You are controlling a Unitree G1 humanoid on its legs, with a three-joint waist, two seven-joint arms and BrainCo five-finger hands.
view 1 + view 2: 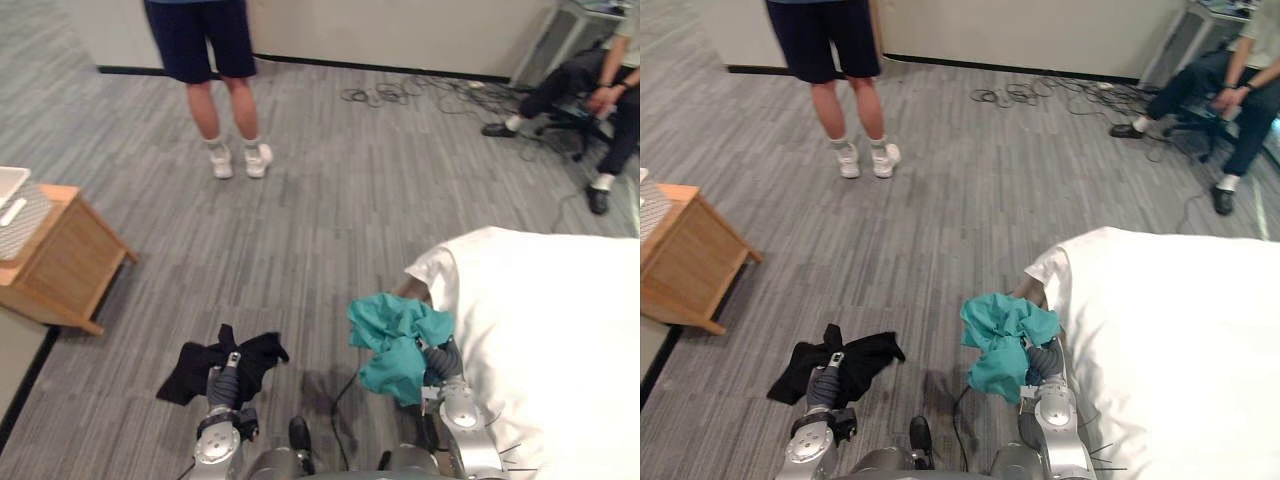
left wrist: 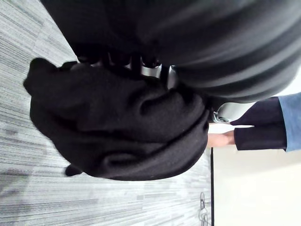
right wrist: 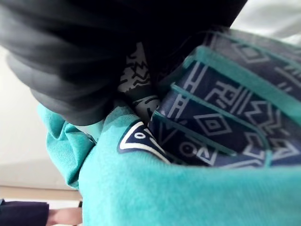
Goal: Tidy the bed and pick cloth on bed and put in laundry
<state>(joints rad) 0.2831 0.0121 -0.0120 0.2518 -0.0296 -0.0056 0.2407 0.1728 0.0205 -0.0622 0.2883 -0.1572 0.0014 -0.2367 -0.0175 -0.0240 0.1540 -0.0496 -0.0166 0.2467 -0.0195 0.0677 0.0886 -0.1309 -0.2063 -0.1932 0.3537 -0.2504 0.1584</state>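
Note:
A black cloth (image 1: 255,358) hangs bunched from my left hand (image 1: 224,384), low over the grey floor; in the left wrist view its folds (image 2: 117,122) sit right against my curled fingers (image 2: 149,70). A teal cloth (image 1: 395,340) with a dark patterned print (image 3: 225,122) is gathered in my right hand (image 1: 441,360), beside the corner of the bed (image 1: 550,330). The bed is covered by a white sheet. Part of both hands is hidden under the cloths.
A wooden nightstand (image 1: 60,260) with a white object (image 1: 10,190) on it stands at the left. A person (image 1: 215,60) stands on the floor ahead. Another person (image 1: 590,90) sits on a chair at the far right, with loose cables (image 1: 400,93) nearby.

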